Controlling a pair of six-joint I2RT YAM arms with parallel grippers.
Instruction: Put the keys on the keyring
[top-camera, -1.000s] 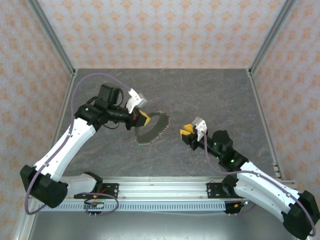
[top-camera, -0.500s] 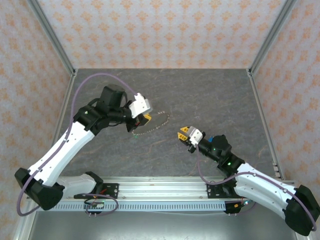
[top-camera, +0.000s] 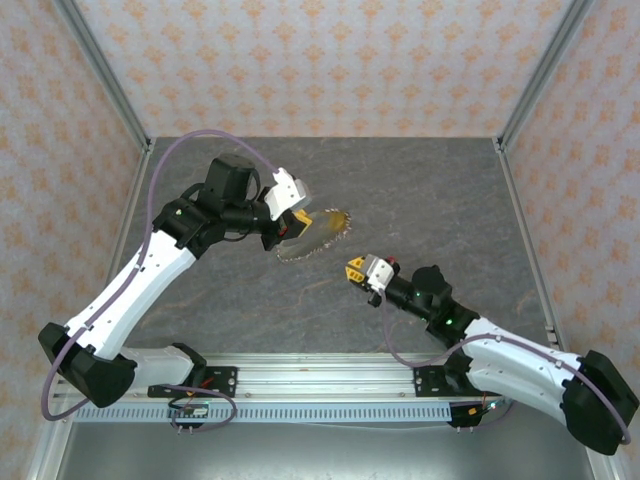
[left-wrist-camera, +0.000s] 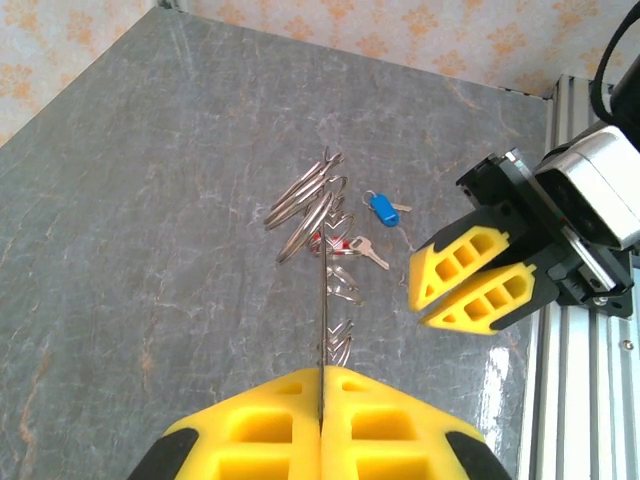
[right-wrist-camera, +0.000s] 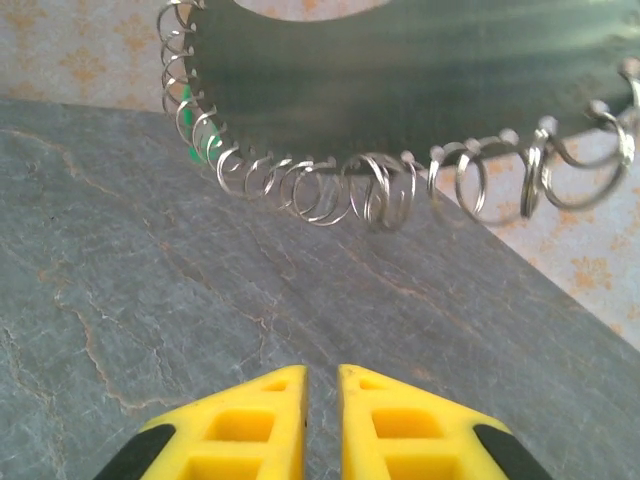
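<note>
While the left gripper (top-camera: 291, 222) is clamping the keyring (top-camera: 318, 233) between fully closed fingers, the keyring is being held up off the grey table (top-camera: 430, 190), out in front of that gripper toward the table's middle.

Left wrist view: the left gripper (left-wrist-camera: 322, 372) is pinching the keyring (left-wrist-camera: 318, 205) edge-on, so the keyring is appearing as one thin line that is running from the yellow fingertips to a cluster of silvery loops. Beyond those loops the two keys are lying on the table (left-wrist-camera: 150, 200). The blue-tagged key (left-wrist-camera: 381, 208) is resting just beside the red-tagged key (left-wrist-camera: 350, 246), whose tag is being partly hidden by the loops. The right gripper (left-wrist-camera: 419, 298) is hovering near both keys, to their right, with its jaws nearly together: a narrow slit is showing between them and nothing is sitting in it.

Right wrist view: the right gripper (right-wrist-camera: 320, 380) is pointing toward the keyring (right-wrist-camera: 370, 190), whose chain of small rings is curving across the upper part of the view. A green tag (right-wrist-camera: 188, 125) is showing at the chain's left side.

Overhead view: the right gripper (top-camera: 356, 270) is hanging near the keyring, on its right and closer to the arm bases, without touching it.
</note>
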